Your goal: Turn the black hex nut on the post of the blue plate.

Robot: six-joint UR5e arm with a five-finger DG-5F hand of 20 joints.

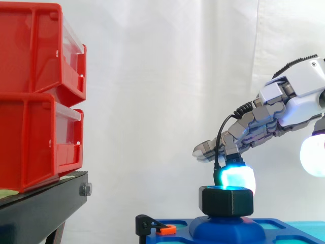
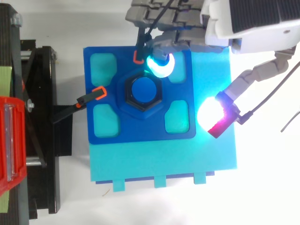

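Note:
The black hex nut [image 1: 226, 201] [image 2: 126, 93] sits on the blue post [image 2: 144, 90] in the middle of the blue plate [image 2: 140, 132]. My hand [image 1: 289, 101] [image 2: 243, 23] reaches in from the right, above the plate. One finger bends down, and its cyan-glowing pad [image 1: 234, 178] [image 2: 159, 66] rests against the nut's far upper edge. The thumb pad [image 2: 211, 112] [image 1: 312, 155] glows white and red well to the right of the nut, not touching it. The other fingers stretch out above the nut. Nothing is pinched.
The blue plate lies on a larger cyan base [image 2: 164, 159]. Black clamps with orange tips [image 2: 98, 92] [image 2: 138, 57] hold the plate's left and top edges. Two stacked red bins [image 1: 35, 96] stand on the black stand [image 1: 40, 203] at the left.

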